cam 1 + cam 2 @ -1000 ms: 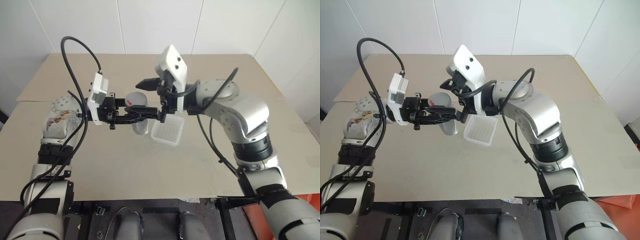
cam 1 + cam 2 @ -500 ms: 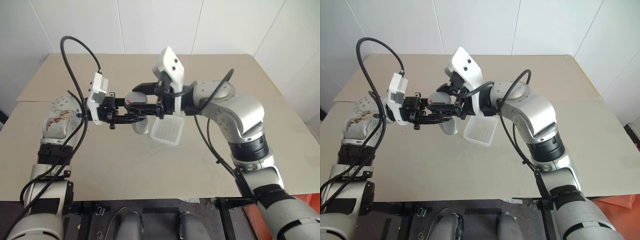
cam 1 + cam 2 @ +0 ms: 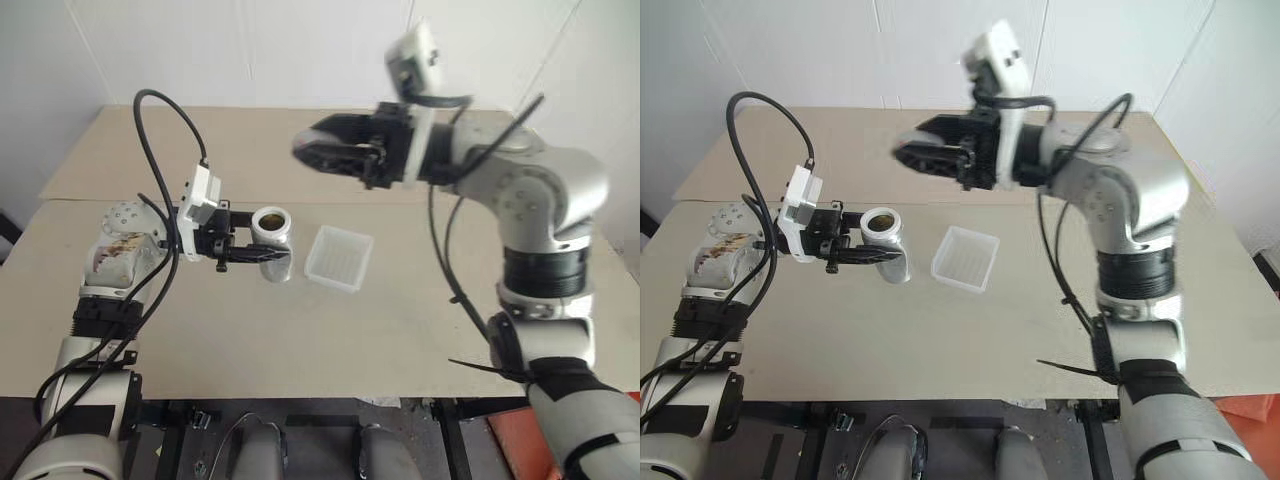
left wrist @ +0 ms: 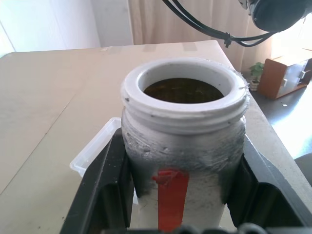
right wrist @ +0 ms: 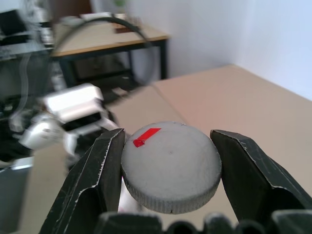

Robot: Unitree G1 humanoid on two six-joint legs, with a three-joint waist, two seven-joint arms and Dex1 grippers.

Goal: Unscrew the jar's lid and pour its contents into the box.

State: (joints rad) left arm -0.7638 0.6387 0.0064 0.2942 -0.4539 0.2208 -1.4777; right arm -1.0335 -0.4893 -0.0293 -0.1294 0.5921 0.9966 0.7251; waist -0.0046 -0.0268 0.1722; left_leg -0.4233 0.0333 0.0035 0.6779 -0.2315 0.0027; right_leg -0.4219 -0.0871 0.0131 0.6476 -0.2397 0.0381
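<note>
The lid [image 5: 170, 165] is off now. The right claw [image 3: 318, 152] is pinched on it, one finger on each side of its edge, & holds it high up over the table [image 3: 420, 330], well away from everything else. The little red mark on the lid faces up in the right wrist view.

The left claw [image 3: 262, 258] is squeezed tight on the jar [image 3: 271, 232], low on its body, w/ the red stripe showing between the fingers [image 4: 105, 190]. The jar stands nearly straight up in the air, mouth open. Inside it looks dark & brown; that is the stuff to pour [image 4: 183, 90], but I can't tell how much is there.

The box [image 3: 338, 257] sits flat on the table just beside the jar, on the robot's right side of it. Nothing is in it yet as far as I can see.

So the job is about half done. Next step, I think: pour.

How to do it well:
- Move the jar over the middle of the box first, not just the edge
- Then tip it slow, mouth toward the box, so the bit drops in & doesn't bounce out
- Keep the squeeze firm; the jar is round & smooth, could slip when it tilts
- Keep the lid hand up & out of the way so the arms don't bump
- The box looks light, so don't knock it w/ the jar
</note>
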